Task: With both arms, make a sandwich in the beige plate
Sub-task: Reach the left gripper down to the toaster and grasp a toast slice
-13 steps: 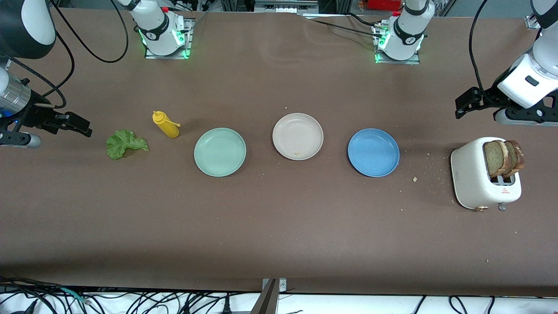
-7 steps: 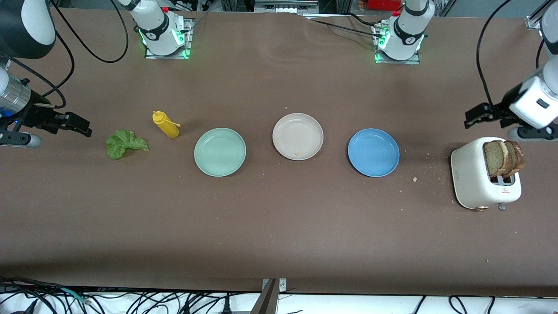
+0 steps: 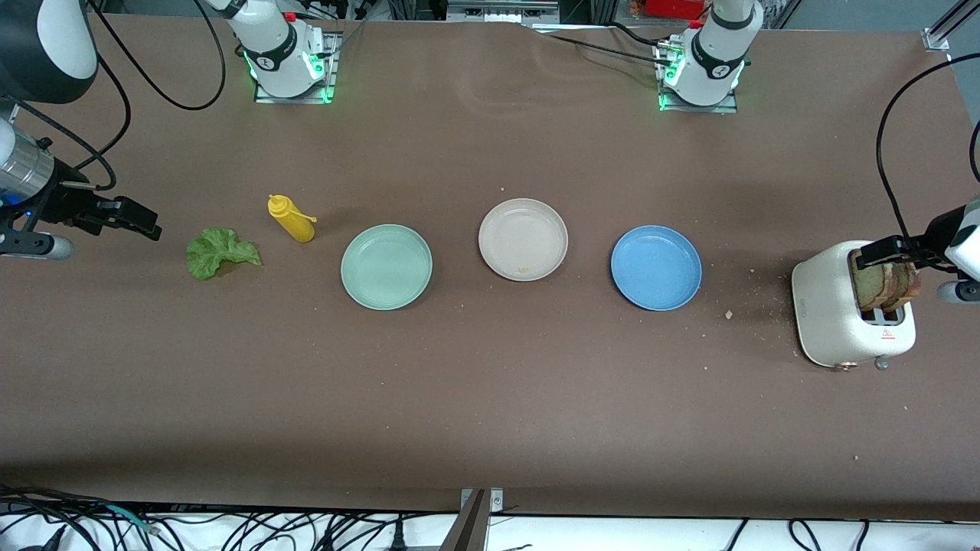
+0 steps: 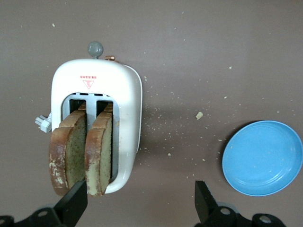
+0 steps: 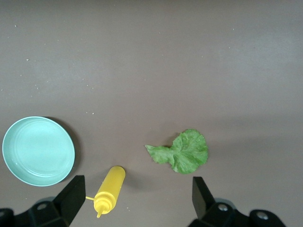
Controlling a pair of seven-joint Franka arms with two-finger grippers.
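Observation:
Two brown-crusted bread slices (image 3: 888,285) (image 4: 84,152) stand upright in the slots of a white toaster (image 3: 831,306) (image 4: 129,109) at the left arm's end of the table. My left gripper (image 3: 888,251) (image 4: 140,201) hangs open over the toaster, just above the slices, holding nothing. The beige plate (image 3: 523,239) lies bare mid-table between a mint green plate (image 3: 386,266) (image 5: 38,151) and a blue plate (image 3: 655,267) (image 4: 262,158). A green lettuce leaf (image 3: 218,252) (image 5: 182,151) lies at the right arm's end. My right gripper (image 3: 142,222) (image 5: 137,189) waits open above the table beside the leaf.
A yellow mustard bottle (image 3: 292,219) (image 5: 110,189) stands between the lettuce and the mint plate, a little farther from the front camera. Crumbs are scattered between the blue plate and the toaster. The toaster's lever knob (image 4: 95,48) faces the front camera.
My left gripper has travelled toward the left arm's end of the table and come down over the toaster's slices, still open. The right arm has not moved.

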